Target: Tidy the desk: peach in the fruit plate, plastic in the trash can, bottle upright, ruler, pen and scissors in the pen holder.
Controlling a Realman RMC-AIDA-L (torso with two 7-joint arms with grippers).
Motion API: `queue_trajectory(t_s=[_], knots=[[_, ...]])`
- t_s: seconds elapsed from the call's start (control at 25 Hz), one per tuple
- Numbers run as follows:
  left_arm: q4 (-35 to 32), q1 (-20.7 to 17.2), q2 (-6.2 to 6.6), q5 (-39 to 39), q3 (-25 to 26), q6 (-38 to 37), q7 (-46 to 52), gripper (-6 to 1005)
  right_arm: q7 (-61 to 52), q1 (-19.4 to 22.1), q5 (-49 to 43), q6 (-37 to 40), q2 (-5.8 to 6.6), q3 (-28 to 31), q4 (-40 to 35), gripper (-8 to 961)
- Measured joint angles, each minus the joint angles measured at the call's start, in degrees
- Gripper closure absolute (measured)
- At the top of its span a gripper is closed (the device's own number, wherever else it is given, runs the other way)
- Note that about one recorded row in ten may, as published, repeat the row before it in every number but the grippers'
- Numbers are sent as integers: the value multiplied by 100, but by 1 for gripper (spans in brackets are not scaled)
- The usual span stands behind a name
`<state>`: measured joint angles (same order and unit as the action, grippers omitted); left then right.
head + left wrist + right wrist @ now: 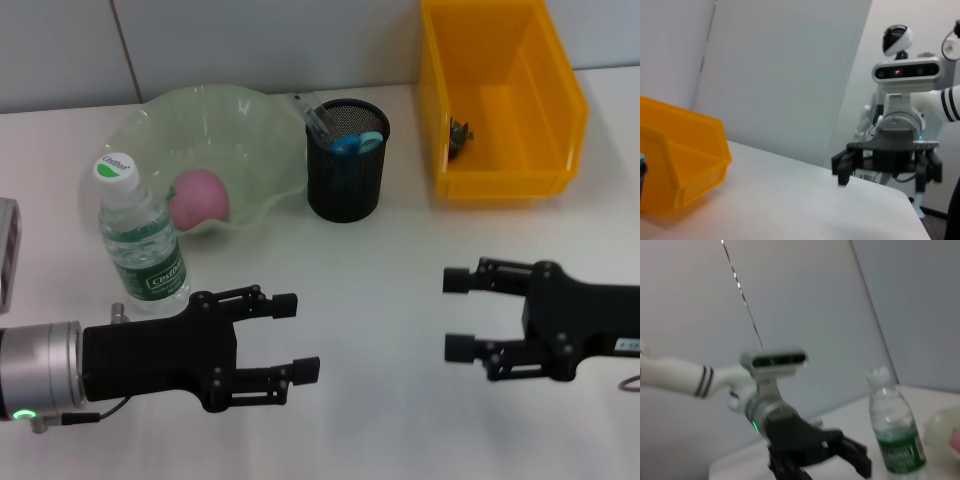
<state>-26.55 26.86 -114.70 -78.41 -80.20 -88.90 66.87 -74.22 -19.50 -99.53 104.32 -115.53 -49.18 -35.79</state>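
A pink peach (200,197) lies in the pale green fruit plate (240,110). A water bottle (141,236) with a green label stands upright just in front of the plate. The black mesh pen holder (346,175) holds blue-handled scissors (356,142) and a slim ruler or pen (312,113). In the yellow trash can (505,170) lies a small dark crumpled piece (460,135). My left gripper (295,336) hovers open over the table, right of the bottle. Facing it, my right gripper (456,314) is open in front of the trash can. Neither holds anything.
A grey object (6,250) pokes in at the table's left edge. The left wrist view shows the yellow bin (680,160) and the right gripper (888,170) beyond it. In the right wrist view the bottle (895,435) stands beside the left gripper (827,457).
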Motion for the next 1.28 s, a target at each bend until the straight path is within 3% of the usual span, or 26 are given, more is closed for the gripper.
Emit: queue_trajectory(t_s=[0.12,0.32,1.28], knots=[[-126,-56,-23,-104,39,5,-68,205,488,42,-260,-277,-78,7,123,128],[-239,-125,-26,-149,57,-25,-288,205,973,60,-289,-415,-107,12,341,128],[-235,-66,83,-486,233,5,-210,205,1264,-65,-305,-616,-92,-23,608,128]])
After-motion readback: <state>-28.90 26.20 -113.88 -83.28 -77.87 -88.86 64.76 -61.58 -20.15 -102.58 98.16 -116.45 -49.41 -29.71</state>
